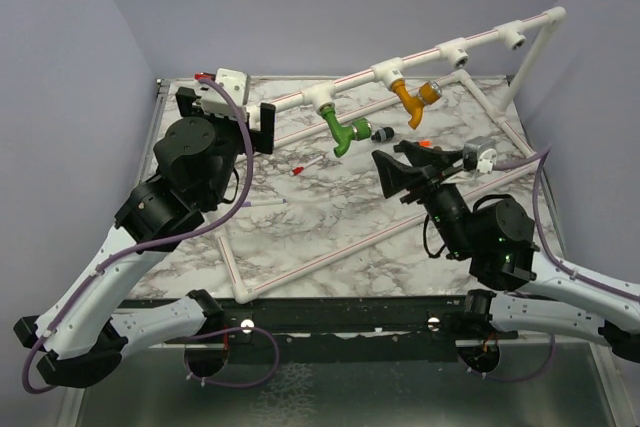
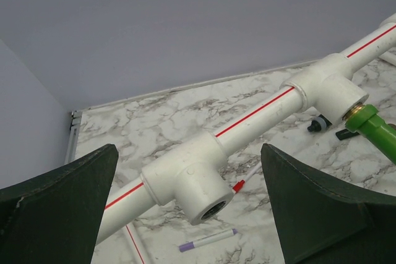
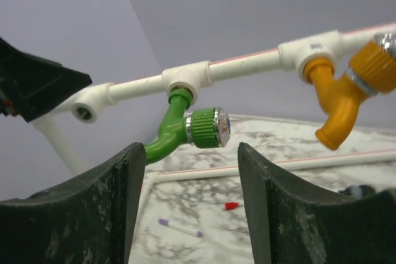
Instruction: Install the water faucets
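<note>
The green faucet [image 1: 345,132] hangs screwed into a T-socket of the white red-striped pipe frame [image 1: 430,55]. The mustard-orange faucet [image 1: 412,99] hangs from the socket to its right. In the right wrist view the green faucet [image 3: 185,131] is just above and beyond my open, empty right gripper [image 3: 189,148], with the orange faucet [image 3: 343,94] at upper right. My right gripper [image 1: 400,162] sits on the table side of the faucets. My left gripper [image 1: 228,115] is open, its fingers astride an empty T-socket [image 2: 198,183] without touching it. The green faucet [image 2: 377,134] shows at the right edge.
A purple pen [image 2: 207,239] and a red-capped pen [image 2: 238,185] lie on the marble table under the pipe. A small black piece [image 1: 383,134] and a grey part [image 1: 480,155] lie near the faucets. Two more empty sockets [image 1: 455,50] are at the far right.
</note>
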### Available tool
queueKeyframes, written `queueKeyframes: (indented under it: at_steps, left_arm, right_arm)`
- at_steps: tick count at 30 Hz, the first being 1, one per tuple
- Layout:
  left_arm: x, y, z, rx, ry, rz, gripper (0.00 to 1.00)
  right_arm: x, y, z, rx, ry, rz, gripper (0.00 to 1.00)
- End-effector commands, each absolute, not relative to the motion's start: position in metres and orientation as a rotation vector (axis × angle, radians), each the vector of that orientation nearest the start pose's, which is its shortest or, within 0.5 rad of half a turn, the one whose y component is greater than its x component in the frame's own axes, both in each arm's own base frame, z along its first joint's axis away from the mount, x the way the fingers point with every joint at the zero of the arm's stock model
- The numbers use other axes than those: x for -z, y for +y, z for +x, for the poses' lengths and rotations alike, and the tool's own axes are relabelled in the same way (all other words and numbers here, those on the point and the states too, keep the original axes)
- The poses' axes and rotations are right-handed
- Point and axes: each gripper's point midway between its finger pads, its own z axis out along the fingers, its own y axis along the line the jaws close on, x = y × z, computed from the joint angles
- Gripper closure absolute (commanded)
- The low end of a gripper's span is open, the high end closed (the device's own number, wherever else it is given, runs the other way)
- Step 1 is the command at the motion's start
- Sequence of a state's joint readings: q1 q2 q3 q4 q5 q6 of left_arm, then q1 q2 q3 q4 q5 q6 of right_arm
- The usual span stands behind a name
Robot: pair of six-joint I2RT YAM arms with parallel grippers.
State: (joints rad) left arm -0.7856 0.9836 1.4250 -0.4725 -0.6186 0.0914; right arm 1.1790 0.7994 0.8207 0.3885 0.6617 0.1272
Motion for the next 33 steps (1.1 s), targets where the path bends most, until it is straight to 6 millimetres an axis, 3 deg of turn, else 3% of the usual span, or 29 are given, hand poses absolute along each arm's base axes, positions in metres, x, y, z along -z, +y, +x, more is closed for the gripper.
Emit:
queueKeyframes:
  at_steps: [1, 8, 16, 22, 33]
  left_arm:
    - [-0.455, -0.122, 0.274, 0.030, 1.561, 0.200, 0.01]
    - [-0.455, -0.121, 0.275, 0.019, 1.563, 0.196, 0.01]
    - [-0.455, -0.120, 0.276, 0.011, 1.566, 0.189, 0.01]
    - [-0.454, -0.121, 0.278, 0.001, 1.570, 0.192, 0.01]
    - [-0.452, -0.117, 0.277, -0.020, 1.571, 0.194, 0.01]
  right_arm:
    - [-0.441, 0.229, 0.196, -0.481, 1.142, -0.447, 0.33]
    - [-0.434, 0.249, 0.184, -0.190, 0.948, -0.929, 0.21]
    - [-0.397, 0.266, 0.206, 0.222, 0.814, -1.303, 0.14]
    - [-0.389, 0.278, 0.224, 0.442, 0.735, -1.396, 0.13]
    - [-0.391, 0.297, 0.247, 0.631, 0.680, -1.353, 0.15]
